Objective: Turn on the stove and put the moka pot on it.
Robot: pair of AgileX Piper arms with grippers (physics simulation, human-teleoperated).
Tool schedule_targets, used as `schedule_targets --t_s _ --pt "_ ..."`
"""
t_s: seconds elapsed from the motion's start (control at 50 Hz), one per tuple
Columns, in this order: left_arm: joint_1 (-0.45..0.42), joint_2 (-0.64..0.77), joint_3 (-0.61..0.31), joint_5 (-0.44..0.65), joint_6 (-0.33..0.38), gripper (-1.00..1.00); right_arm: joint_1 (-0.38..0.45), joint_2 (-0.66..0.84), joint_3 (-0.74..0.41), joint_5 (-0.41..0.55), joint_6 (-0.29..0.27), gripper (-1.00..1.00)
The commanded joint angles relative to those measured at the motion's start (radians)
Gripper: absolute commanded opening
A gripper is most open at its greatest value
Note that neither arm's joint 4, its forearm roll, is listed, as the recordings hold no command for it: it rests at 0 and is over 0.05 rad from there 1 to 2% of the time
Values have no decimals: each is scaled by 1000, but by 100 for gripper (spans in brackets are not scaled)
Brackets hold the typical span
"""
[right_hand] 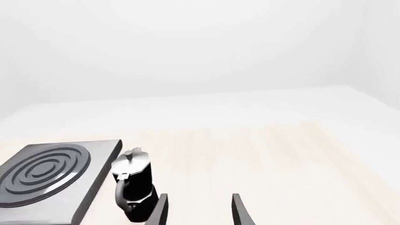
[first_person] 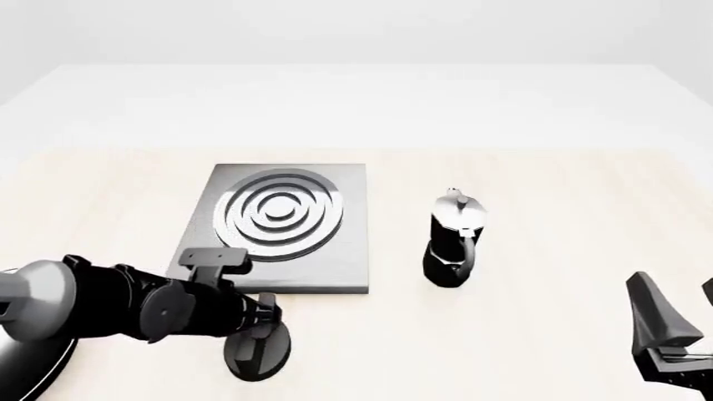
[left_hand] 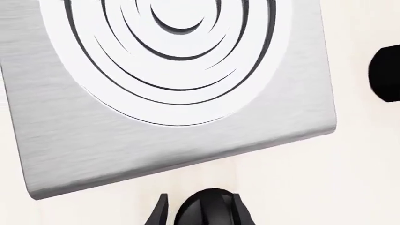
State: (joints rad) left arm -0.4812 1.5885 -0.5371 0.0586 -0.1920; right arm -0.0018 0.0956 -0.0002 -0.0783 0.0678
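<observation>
The left arm reaches in low from the left, its gripper (first_person: pixel 263 322) down on the knob (first_person: pixel 259 352) just in front of the stove (first_person: pixel 287 225); I cannot tell how its jaws stand. The right gripper (right_hand: pixel 198 211) hangs near the table's right front, jaws apart and empty. The pot (first_person: pixel 456 241) stands upright just right of the stove

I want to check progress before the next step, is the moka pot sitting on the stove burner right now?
No, in the front view the moka pot stands on the bare table to the right of the stove, apart from it.
</observation>
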Motion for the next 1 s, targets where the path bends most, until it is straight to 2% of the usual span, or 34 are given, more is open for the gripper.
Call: schedule_targets --t_s 0.02,0.32,0.74,0.82,0.88,0.9,0.92,0.94,0.98,1.0 --pt "97 -14 9 10 -20 100 2 8 0 -6 -2 100" --pt "183 -104 -27 69 54 100 6 24 0 -17 -3 100" --pt "222 -159 -21 97 73 100 7 21 0 -15 -6 100" --pt "231 -179 -19 98 80 100 11 40 0 -30 -24 100" --pt "248 -249 -23 96 94 100 29 212 -2 -141 -74 100" --pt "256 -275 -20 92 105 100 33 244 -3 -161 -86 100" --pt "241 -291 -12 87 78 100 43 299 -5 -191 -100 100" --pt "260 -331 2 71 90 100 60 306 -13 -183 -108 100" --pt "267 -387 27 48 84 100 76 388 -29 -198 -92 100" --pt "282 -422 42 35 79 100 93 370 -43 -169 -53 100"
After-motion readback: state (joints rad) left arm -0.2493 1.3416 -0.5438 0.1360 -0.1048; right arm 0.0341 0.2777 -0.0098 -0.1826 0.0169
